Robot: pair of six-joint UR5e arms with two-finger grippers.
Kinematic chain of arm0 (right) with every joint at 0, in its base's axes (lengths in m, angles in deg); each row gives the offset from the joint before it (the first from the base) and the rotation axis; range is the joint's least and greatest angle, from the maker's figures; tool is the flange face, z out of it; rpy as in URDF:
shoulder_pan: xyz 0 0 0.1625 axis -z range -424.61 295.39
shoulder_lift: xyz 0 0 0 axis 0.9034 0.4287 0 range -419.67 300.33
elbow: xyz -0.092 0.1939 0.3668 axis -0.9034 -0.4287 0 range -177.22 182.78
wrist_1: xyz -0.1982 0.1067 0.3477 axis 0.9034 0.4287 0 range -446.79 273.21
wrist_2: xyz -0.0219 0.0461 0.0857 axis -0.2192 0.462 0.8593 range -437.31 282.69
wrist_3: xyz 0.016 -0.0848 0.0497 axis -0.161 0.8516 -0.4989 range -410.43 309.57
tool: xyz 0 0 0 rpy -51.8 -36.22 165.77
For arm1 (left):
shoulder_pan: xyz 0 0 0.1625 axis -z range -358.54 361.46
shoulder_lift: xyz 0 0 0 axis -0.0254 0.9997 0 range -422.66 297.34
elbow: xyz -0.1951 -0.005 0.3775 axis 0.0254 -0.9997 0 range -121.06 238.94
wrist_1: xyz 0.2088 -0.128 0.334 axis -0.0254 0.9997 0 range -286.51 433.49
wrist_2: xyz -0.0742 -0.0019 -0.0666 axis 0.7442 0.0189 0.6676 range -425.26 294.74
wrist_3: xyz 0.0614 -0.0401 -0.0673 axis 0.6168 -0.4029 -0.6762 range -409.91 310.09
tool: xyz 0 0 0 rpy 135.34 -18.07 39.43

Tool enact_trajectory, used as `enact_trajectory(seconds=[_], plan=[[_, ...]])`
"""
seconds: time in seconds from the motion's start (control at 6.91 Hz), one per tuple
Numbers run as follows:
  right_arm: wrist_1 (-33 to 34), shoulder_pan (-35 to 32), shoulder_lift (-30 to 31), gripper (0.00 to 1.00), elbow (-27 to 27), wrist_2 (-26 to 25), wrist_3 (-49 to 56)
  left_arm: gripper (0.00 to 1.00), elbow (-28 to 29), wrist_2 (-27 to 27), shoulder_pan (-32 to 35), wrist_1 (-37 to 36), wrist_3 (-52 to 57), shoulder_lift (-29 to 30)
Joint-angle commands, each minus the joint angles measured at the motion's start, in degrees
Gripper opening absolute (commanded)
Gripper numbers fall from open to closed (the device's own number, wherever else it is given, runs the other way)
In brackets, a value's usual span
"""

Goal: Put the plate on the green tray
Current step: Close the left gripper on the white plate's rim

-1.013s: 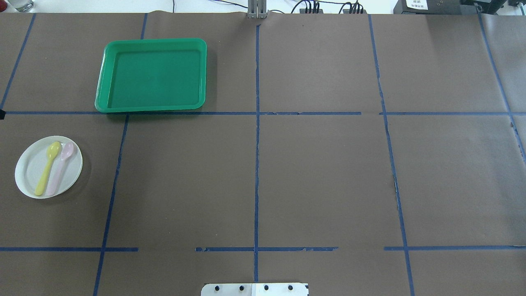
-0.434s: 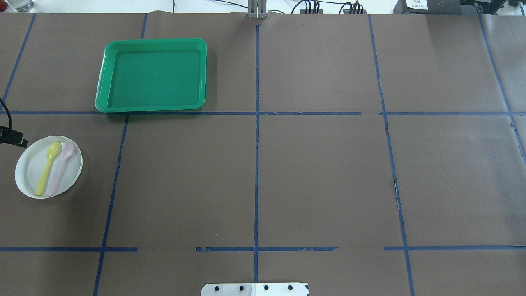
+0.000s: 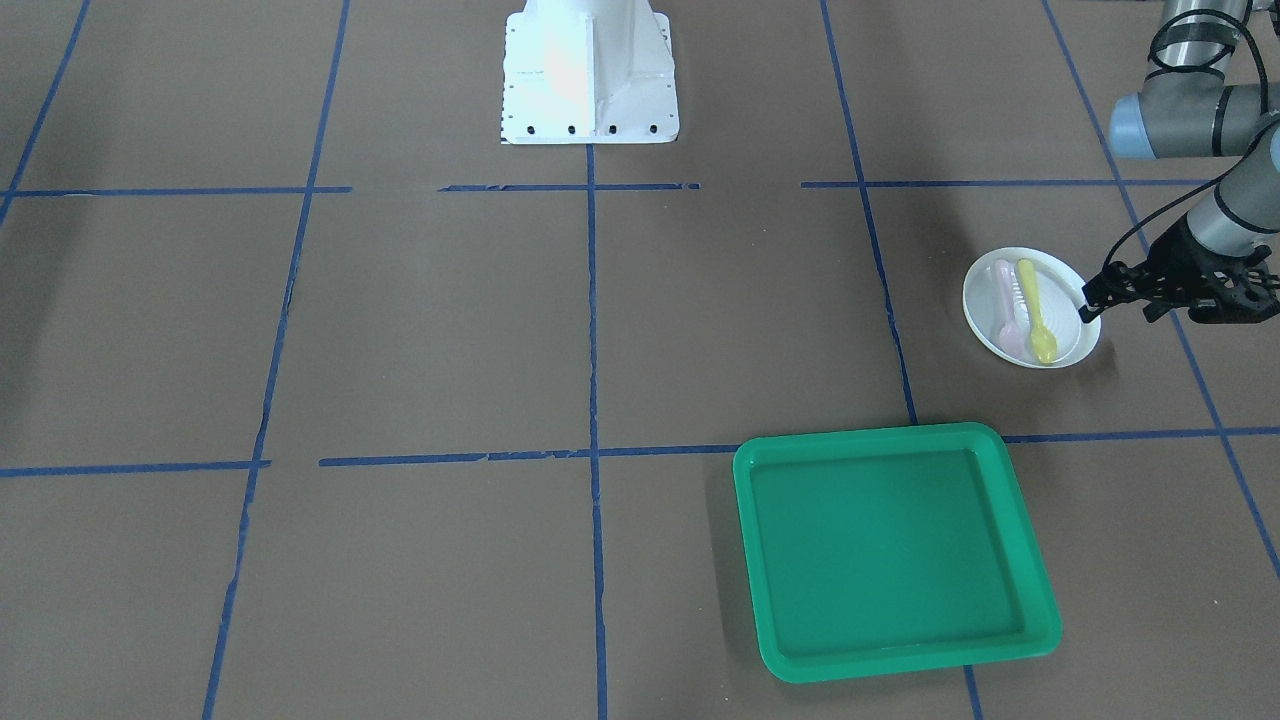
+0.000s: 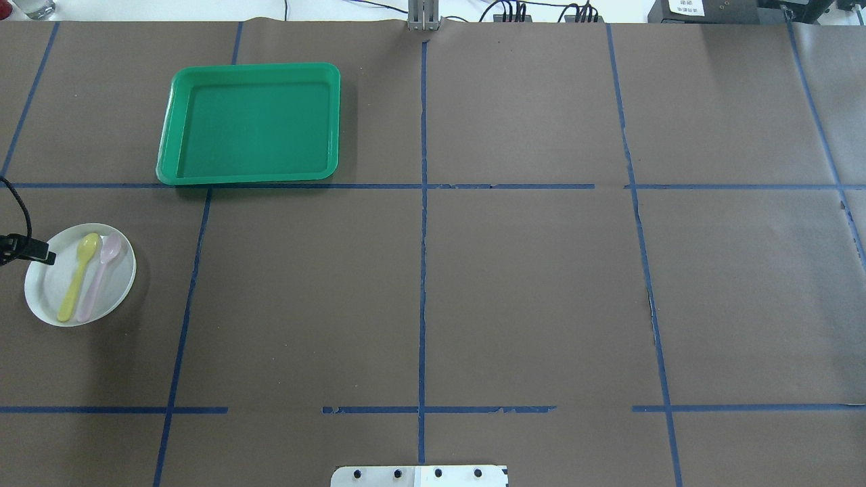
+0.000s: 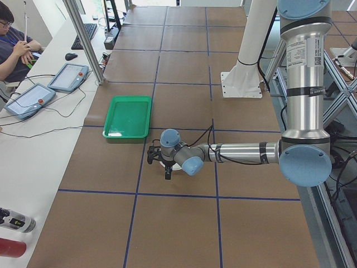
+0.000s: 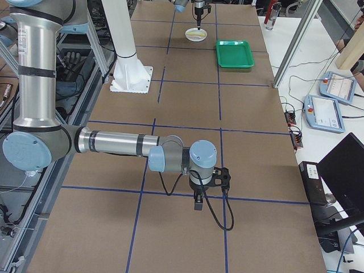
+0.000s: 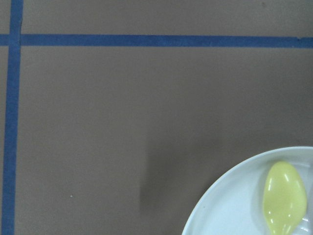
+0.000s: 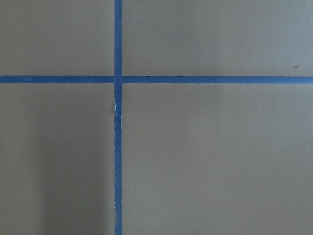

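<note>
The white plate [image 4: 116,287] lies at the table's left edge, on the right in the front view [image 3: 1065,285], and holds a yellow spoon [image 4: 79,274] and a pink spoon [image 4: 101,274]. The green tray [image 4: 249,70] lies empty behind it, apart from it [image 3: 870,433]. My left gripper [image 3: 1228,295] hangs just outside the plate's outer rim; its black wrist camera [image 4: 30,255] overlaps that rim. I cannot tell if its jaws are open. The left wrist view shows the plate's edge [image 7: 234,205]. My right gripper [image 6: 218,177] hangs over bare table far away; I cannot tell its state.
The white robot base [image 3: 590,70] stands at the middle of the near edge. Blue tape lines cross the brown table cover. An operator [image 5: 14,50] and tablets sit beyond the table's far side.
My left arm's black wrist camera and cable have come in from the overhead view's left edge and moved down to the plate's left rim. The plate, spoons and tray have not moved.
</note>
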Motion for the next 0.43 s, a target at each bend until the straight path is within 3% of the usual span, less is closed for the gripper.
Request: enact_trajectory(seconds=[0.0, 0.14, 0.29], plan=[[0.0, 0.0, 0.0, 1.00, 0.0, 0.0, 0.0, 0.92, 0.2, -0.1, -1.0, 0.4, 0.0, -0.1], [0.0, 0.0, 0.0, 1.00, 0.0, 0.0, 0.0, 0.73, 0.1, -0.1, -1.1, 0.4, 0.1, -0.1], [0.0, 0.0, 0.0, 1.00, -0.1, 0.0, 0.0, 0.63, 0.1, -0.1, -1.1, 0.4, 0.4, -0.1]])
